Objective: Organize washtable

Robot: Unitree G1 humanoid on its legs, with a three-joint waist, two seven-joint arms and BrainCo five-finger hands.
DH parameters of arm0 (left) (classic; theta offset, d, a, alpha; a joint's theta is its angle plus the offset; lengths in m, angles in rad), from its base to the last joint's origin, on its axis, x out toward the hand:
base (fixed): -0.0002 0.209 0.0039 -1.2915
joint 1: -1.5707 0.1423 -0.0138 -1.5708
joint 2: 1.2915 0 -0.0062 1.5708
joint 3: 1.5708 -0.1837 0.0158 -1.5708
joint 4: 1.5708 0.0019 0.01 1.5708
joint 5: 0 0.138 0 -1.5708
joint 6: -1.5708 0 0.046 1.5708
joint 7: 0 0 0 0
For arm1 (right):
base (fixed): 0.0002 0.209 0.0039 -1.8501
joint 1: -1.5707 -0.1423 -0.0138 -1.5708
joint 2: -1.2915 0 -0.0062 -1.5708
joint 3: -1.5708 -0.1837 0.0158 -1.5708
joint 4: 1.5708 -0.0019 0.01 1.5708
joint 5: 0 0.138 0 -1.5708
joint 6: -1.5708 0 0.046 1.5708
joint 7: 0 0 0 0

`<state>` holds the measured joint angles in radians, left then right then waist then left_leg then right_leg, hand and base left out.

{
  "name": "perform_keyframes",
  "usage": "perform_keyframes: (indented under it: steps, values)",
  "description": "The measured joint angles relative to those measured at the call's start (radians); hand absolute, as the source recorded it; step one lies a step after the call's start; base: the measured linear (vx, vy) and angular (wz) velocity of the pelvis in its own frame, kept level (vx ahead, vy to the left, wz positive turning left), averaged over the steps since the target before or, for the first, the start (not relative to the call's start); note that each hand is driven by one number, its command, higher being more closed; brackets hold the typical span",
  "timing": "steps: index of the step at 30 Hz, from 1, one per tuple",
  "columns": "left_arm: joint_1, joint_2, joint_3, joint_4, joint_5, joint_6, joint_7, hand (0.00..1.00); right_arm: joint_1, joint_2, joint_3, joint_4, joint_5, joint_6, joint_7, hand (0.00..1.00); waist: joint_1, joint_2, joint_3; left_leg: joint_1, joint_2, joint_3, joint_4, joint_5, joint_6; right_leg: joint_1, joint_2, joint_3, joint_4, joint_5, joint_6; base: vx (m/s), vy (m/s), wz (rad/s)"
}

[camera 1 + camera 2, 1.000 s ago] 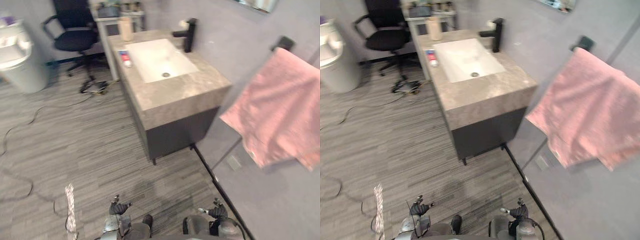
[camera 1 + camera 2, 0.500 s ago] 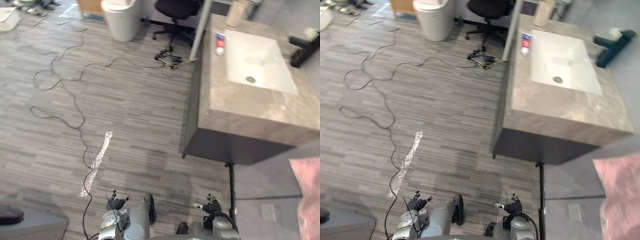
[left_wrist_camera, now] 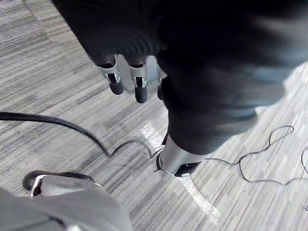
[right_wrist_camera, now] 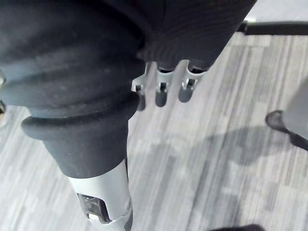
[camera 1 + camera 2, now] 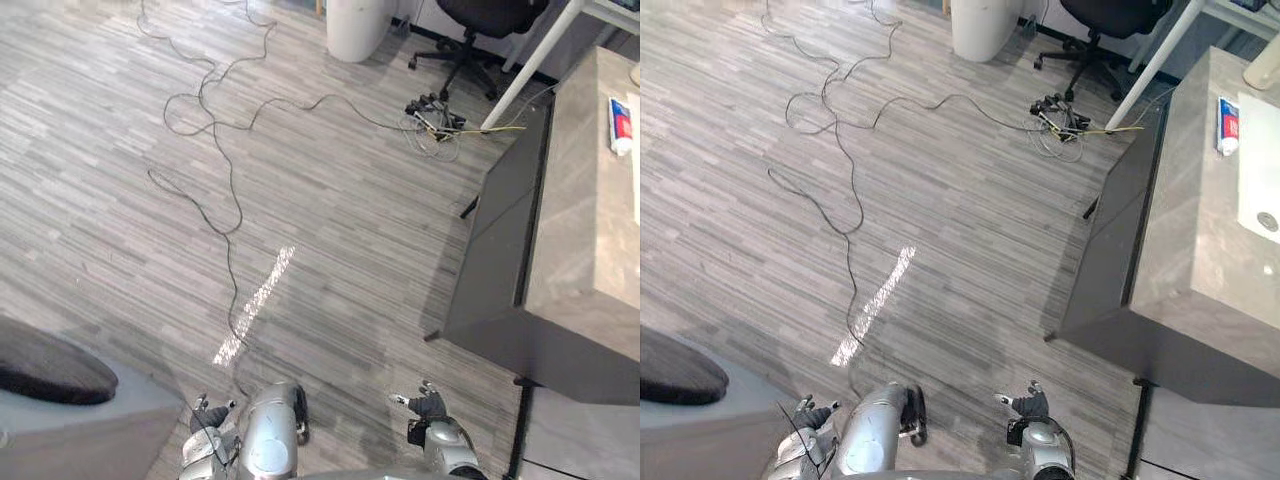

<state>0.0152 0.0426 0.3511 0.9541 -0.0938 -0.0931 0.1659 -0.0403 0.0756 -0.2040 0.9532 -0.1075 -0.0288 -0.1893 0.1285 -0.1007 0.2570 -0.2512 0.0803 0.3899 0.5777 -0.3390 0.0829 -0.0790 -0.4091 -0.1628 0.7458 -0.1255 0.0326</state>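
At the right edge of both eye views sat the washtable (image 5: 585, 230), a red-and-blue tube (image 5: 620, 110) lying on its stone top by the basin (image 5: 1258, 190); a moment before it held mid-frame, so the camera had swung off toward open floor (image 5: 330, 200), the furniture unmoved. Both the left hand (image 3: 126, 79) and right hand (image 4: 161, 91) hung slack and empty, low over the floor, well apart from the top. Judged: nothing tidied yet; robot must turn back to reach.

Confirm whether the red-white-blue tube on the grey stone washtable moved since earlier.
No: the red-white-blue tube still lies beside the white basin; the camera turned.
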Motion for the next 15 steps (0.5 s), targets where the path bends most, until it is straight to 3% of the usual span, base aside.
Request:
perform_keyframes:
  steps: [2,4,6,8,11,12,14,15]
  values:
    - [-0.003,-0.013,-0.029,-0.002,0.017,0.000,-0.003,0.00,0.008,0.007,0.024,-0.004,0.000,-0.005,0.001,0.00,-0.022,0.023,0.004,0.140,-0.019,0.024,-0.130,-0.003,-0.006,-0.148,0.099,0.061,0.218,-0.035,0.019,0.27,0.240,-0.34]
    - [-0.009,-0.028,-0.043,-0.001,0.023,0.000,-0.011,0.00,0.020,0.009,0.036,-0.025,0.000,-0.007,0.000,0.00,-0.045,0.027,0.003,0.220,-0.030,0.053,-0.196,-0.002,-0.008,-0.233,0.156,-0.018,0.228,-0.076,0.011,0.28,0.185,-0.39]
    - [-0.019,-0.034,-0.049,0.004,0.027,0.000,-0.013,0.00,0.026,0.007,0.040,-0.057,-0.001,-0.011,0.003,0.00,-0.062,0.024,0.002,0.284,-0.048,0.084,-0.245,-0.005,-0.011,-0.305,0.200,-0.130,0.146,-0.102,-0.002,0.35,0.169,-0.42]
    - [-0.033,-0.041,-0.063,0.012,0.028,0.000,-0.014,0.00,0.026,-0.002,0.039,-0.064,-0.001,-0.018,0.018,0.00,-0.069,0.026,0.004,0.357,-0.079,0.110,-0.303,-0.007,-0.015,-0.326,0.261,-0.266,-0.059,-0.093,-0.018,0.37,0.140,-0.25]
    - [-0.032,-0.047,-0.089,0.017,0.042,0.000,-0.035,0.00,0.031,-0.001,0.038,-0.055,-0.002,-0.031,0.020,0.00,-0.091,0.014,-0.004,0.446,-0.147,0.069,-0.379,-0.021,-0.041,-0.303,0.343,-0.307,-0.280,-0.005,-0.137,0.46,0.093,0.33]
    - [-0.023,-0.055,-0.083,0.019,0.068,0.001,-0.038,0.00,0.049,-0.002,0.034,-0.057,-0.002,-0.033,0.021,0.00,-0.106,0.002,-0.013,0.486,-0.173,0.029,-0.384,-0.034,-0.064,-0.284,0.364,-0.286,-0.310,0.068,-0.264,0.63,0.060,0.61]
    - [-0.006,-0.083,-0.068,0.020,0.097,0.003,-0.043,0.00,0.056,-0.013,0.011,-0.067,-0.012,-0.034,0.022,0.00,-0.117,0.063,-0.045,0.471,-0.109,-0.019,-0.276,-0.042,-0.077,-0.242,0.404,-0.312,-0.318,0.013,-0.244,0.68,0.012,0.29]
    - [0.003,-0.083,-0.057,0.017,0.108,0.002,-0.051,0.00,0.057,-0.014,0.012,-0.074,-0.012,-0.032,0.023,0.00,-0.118,0.085,-0.040,0.426,-0.063,-0.029,-0.097,-0.037,-0.084,-0.195,0.427,-0.300,-0.341,-0.006,-0.232,0.57,0.000,-0.17]
